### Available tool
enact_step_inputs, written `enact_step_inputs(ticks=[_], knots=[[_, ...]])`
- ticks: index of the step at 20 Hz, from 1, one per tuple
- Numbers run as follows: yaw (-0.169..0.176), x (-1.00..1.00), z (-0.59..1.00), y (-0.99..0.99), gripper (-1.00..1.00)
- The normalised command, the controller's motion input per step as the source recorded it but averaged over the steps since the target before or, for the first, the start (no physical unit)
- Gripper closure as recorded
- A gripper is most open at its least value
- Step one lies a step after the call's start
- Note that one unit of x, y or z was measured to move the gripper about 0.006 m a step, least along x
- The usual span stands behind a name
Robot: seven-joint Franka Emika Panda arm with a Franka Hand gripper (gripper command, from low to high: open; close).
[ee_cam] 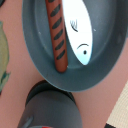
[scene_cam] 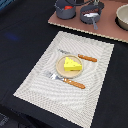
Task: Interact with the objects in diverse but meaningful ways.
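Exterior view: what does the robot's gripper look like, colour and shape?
None of the gripper shows in the exterior view. Its colour and shape can't be made out there.

- Pale woven placemat: wide bare margins around the setting, free to reach from above.
- Centre blocked: round tan plate with yellow cheese wedge on it, orange-handled knife and orange-handled fork just beside it.
- Shallow grey pan: brown sausage and white-and-blue fish-like piece lie side by side, wide bare floor on both sides.
- Grey two-handled pot crowds the pan's side.
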Motion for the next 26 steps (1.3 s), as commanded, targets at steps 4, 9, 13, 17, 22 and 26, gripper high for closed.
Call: enact_step_inputs(ticks=[4, 9, 13, 17, 22, 26], knots=[[-0.02, 0.32, 0.13, -0.87, -1.0], [-0.022, 0.27, 0.11, -0.84, -1.0], [-0.029, 0.14, 0.18, -0.87, -1.0], [-0.032, 0.08, 0.23, -0.88, -1.0], [-0.009, 0.06, 0.13, -0.69, -1.0], [0.0, 0.03, 0.12, -0.62, -1.0]])
